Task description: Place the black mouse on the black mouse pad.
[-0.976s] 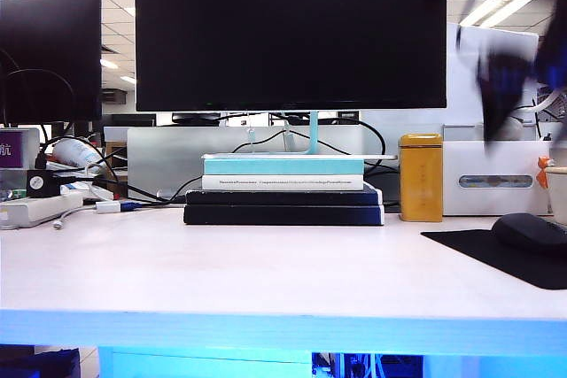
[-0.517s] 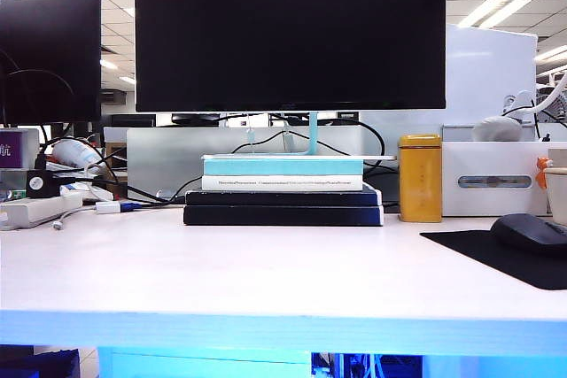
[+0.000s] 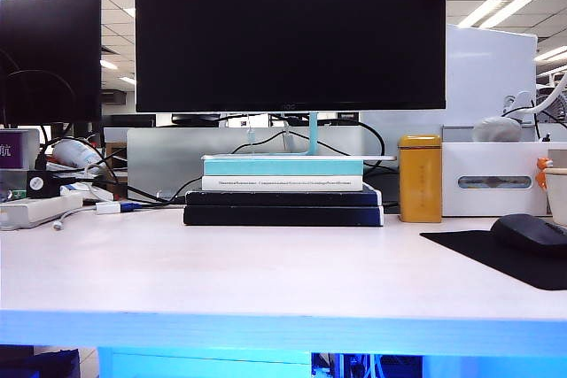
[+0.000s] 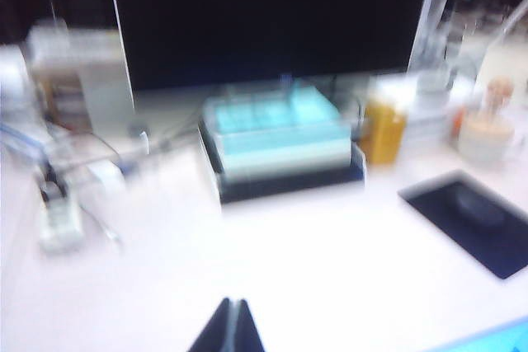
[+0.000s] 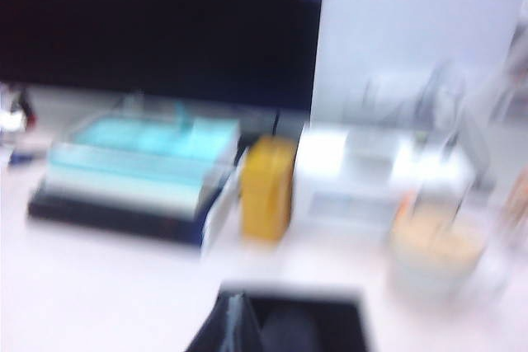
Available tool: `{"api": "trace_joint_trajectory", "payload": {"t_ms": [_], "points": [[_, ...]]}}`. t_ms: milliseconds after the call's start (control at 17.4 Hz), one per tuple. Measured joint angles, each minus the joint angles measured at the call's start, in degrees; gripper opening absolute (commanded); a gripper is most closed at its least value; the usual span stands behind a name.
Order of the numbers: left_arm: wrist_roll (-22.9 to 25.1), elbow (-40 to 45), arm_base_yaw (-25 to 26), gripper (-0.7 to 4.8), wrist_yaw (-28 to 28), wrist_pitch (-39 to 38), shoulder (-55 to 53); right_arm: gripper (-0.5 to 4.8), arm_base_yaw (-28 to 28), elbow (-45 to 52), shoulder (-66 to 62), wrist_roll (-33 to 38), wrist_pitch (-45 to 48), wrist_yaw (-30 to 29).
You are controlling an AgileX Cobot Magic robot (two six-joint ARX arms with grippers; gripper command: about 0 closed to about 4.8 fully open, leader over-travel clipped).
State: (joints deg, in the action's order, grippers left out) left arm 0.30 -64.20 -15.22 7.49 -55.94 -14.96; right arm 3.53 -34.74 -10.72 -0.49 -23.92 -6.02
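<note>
The black mouse (image 3: 530, 233) rests on the black mouse pad (image 3: 478, 250) at the right edge of the white desk. Neither arm shows in the exterior view. In the blurred left wrist view, my left gripper (image 4: 233, 303) is shut and empty, high over bare desk, far from the pad (image 4: 495, 246) and the mouse (image 4: 473, 204) on it. In the blurred right wrist view, my right gripper (image 5: 233, 296) is shut with nothing in it, raised, its tips over the pad's (image 5: 338, 312) far left corner, with the mouse (image 5: 289, 331) just beside the tips.
A stack of books (image 3: 283, 189) under a large monitor (image 3: 290, 31) fills the middle back. A yellow tin (image 3: 420, 177), a white box (image 3: 494, 179) with a grey lump (image 3: 496, 129) on it, and a cup (image 3: 557, 192) stand behind the pad. Cables and a power strip (image 3: 35, 210) lie at the left.
A blurred dark arm at the upper right of the exterior view has pulled out of sight. The mouse and pad have not moved.
</note>
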Motion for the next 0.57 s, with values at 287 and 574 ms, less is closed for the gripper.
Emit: {"api": "trace_joint_trajectory", "payload": {"t_ms": [287, 574], "points": [[-4.59, 25.49, 0.00, -0.06, 0.02, 24.00, 5.35, -0.01, 0.00, 13.62, 9.51, 1.40, 1.86, 3.89], [-8.04, 43.71, -0.02, -0.06, -1.11, 43.25, 0.79, -0.01, 0.02, 22.18, 10.47, 5.99, 5.49, 4.85]]}}
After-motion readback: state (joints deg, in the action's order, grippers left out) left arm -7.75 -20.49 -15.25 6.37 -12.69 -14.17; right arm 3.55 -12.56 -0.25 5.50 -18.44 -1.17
